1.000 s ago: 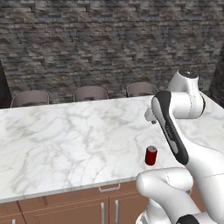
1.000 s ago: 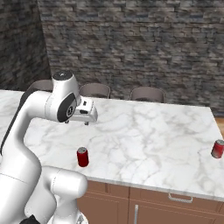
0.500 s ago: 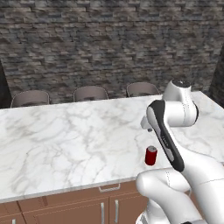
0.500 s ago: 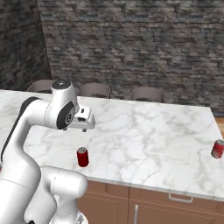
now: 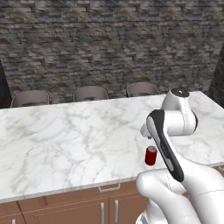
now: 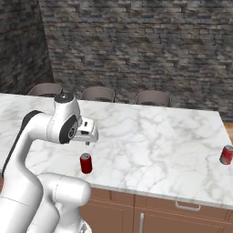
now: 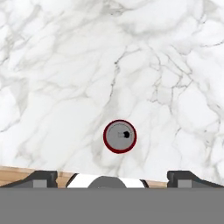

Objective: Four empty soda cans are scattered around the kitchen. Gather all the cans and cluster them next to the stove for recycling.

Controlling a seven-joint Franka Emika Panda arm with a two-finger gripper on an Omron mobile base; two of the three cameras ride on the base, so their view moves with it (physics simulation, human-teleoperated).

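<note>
The gripper (image 7: pixel 112 175) is standing fully open and is holding nothing. In the hand view its two dark fingertips (image 7: pixel 41 177) are sitting far apart at the bottom, with bare space between them, and neither is touching anything. The hand is pointing straight down at the marble counter (image 7: pixel 65 65).

A red soda can (image 7: pixel 120 136) is standing upright on the counter, and the hand view is showing its silver top from directly above. The can is lying ahead of the fingertips and between their lines, apart from both. It is resting close to the counter's front edge, where a strip of wood is showing below the marble.

In the right base view the gripper (image 6: pixel 87 139) is hanging above the counter (image 6: pixel 154 136), above and just behind the red soda can (image 6: pixel 86 163), clear of its top. A second red can (image 6: pixel 226 154) is standing upright near the counter's right edge, well apart from the first.

In the left base view the red soda can (image 5: pixel 151 155) is standing near the front edge of the counter (image 5: pixel 65 135), just beside the arm's dark-striped link.

Three chairs (image 6: pixel 98 94) are lining the counter's far edge.
</note>
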